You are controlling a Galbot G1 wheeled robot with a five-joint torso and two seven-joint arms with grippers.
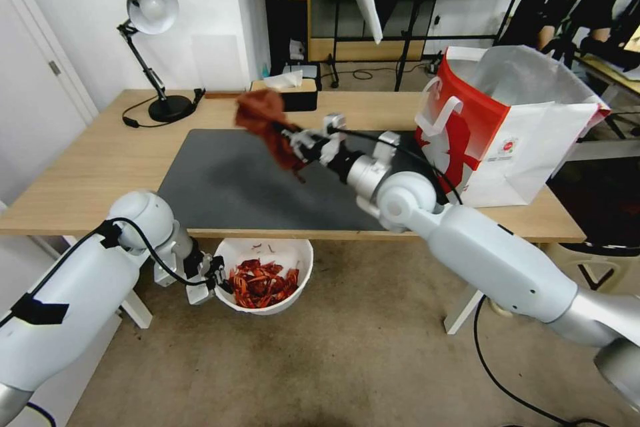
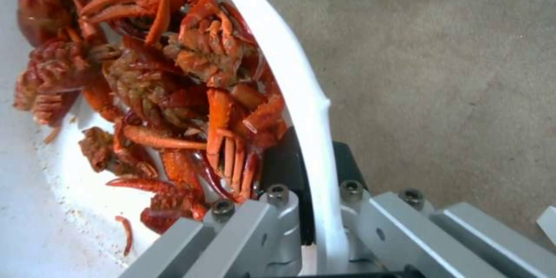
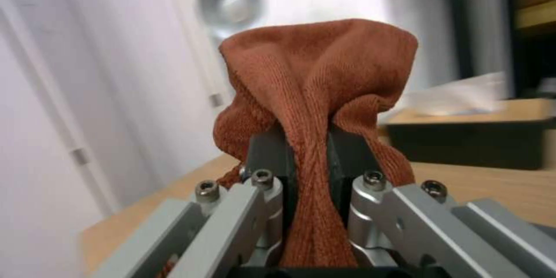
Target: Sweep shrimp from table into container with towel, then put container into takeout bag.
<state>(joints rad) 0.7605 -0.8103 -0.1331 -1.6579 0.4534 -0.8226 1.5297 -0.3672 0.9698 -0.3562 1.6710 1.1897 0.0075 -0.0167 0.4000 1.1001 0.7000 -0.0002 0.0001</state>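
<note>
Lowest in my head view, the left gripper [image 1: 217, 278] pinches the rim of the container [image 1: 297, 260] of shrimp [image 1: 263, 283] below the table [image 1: 93, 167] edge; the takeout bag [image 1: 513, 147], logo unreadable, stands upper right. Left wrist view: jaws clamp that rim. Right wrist view: the right gripper [image 3: 310, 173] grips the towel [image 3: 319, 74], bunched lengthwise upward.

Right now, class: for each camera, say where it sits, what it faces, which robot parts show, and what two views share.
Head view: on the head, looking down at the table and takeout bag; both arms show.
Left wrist view: on the left wrist, facing the shrimp; left pincer clamps the container rim.
Right wrist view: on the right wrist, facing the towel in the right pincer.
Shared: head and left wrist views show the shrimp-filled container.
</note>
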